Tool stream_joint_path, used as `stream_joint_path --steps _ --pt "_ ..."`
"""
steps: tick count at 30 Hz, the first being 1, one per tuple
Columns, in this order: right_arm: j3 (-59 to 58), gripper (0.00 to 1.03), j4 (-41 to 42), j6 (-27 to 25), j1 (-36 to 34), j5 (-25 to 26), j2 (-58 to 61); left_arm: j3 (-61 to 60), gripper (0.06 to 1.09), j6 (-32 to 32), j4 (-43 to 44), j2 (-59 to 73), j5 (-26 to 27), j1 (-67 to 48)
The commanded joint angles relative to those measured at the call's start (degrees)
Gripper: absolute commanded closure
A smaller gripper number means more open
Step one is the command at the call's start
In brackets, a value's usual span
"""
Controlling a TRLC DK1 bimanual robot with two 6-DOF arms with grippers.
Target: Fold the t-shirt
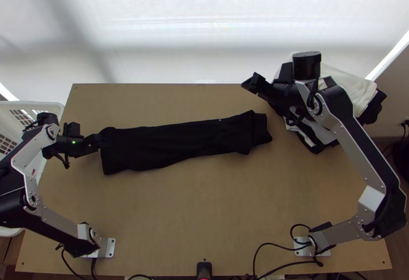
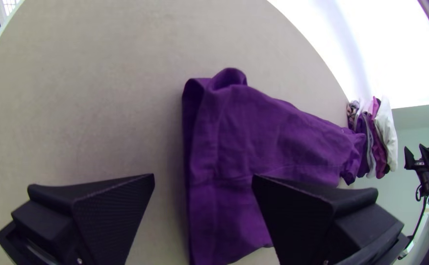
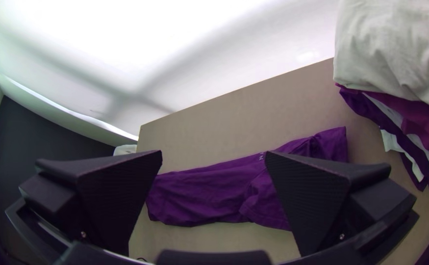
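The dark t-shirt (image 1: 174,143) lies across the table as a long narrow folded strip, its right end somewhat uneven. At the strip's left end is my left gripper (image 1: 94,142). In the left wrist view the left gripper (image 2: 203,179) stands open above the edge of the purple-looking shirt (image 2: 273,142), one finger over cloth and the other over bare table. My right gripper (image 1: 250,87) is up over the back right of the table, beyond the shirt's right end. In the right wrist view the right gripper (image 3: 213,157) is open, with the shirt (image 3: 209,196) beyond its fingers.
A pile of clothes (image 1: 353,88) in white and dark cloth lies at the back right, beneath and beside the right arm. A white basket (image 1: 43,107) stands at the table's left edge, by the left arm. Bare table (image 1: 204,203) stretches in front of the shirt.
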Motion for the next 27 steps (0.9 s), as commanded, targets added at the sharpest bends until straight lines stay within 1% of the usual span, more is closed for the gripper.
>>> stream_joint_path --steps 1,6,12,15,16,17,18,19,20,24,27 --pt "2.12 0.04 -0.66 1.52 -0.28 -0.72 1.57 -1.59 0.12 0.92 0.61 2.36 0.53 -0.52" --pt "3.44 0.04 -1.01 1.60 -0.36 -0.72 2.19 -3.00 0.12 0.04 1.49 3.32 0.97 -3.68" --pt "4.23 0.04 -1.36 1.60 -0.45 -0.72 2.63 -4.23 0.12 -3.48 2.98 3.76 2.20 -8.87" --pt "4.23 0.04 -1.45 1.60 -0.63 -0.72 2.54 -4.58 0.12 -6.38 4.47 3.67 2.29 -11.59" --pt "4.14 0.04 -1.45 1.60 -0.72 -0.72 2.54 -4.58 0.17 -6.82 4.47 3.67 2.29 -12.21" --pt "4.23 0.04 -1.45 1.69 -0.80 -0.72 2.54 -4.67 0.29 -7.25 4.83 3.59 2.20 -12.38" --pt "4.23 0.04 -1.54 1.69 -0.98 -0.72 2.36 -4.67 0.50 -8.22 5.88 3.41 2.20 -12.38" --pt "4.23 0.04 -1.62 1.60 -1.07 -0.72 2.27 -4.40 0.79 -9.10 6.76 3.41 2.20 -11.94" --pt "4.23 0.04 -1.71 1.60 -1.15 -0.72 2.19 -3.96 1.05 -9.19 6.76 3.41 2.20 -11.24" --pt "3.88 0.04 -1.89 1.60 -1.68 -0.72 1.75 -2.38 1.05 -7.87 5.62 3.15 2.20 -6.58" --pt "3.70 0.04 -1.89 1.43 -1.86 -0.72 1.57 0.26 1.05 -3.39 0.96 3.23 2.20 -1.48"
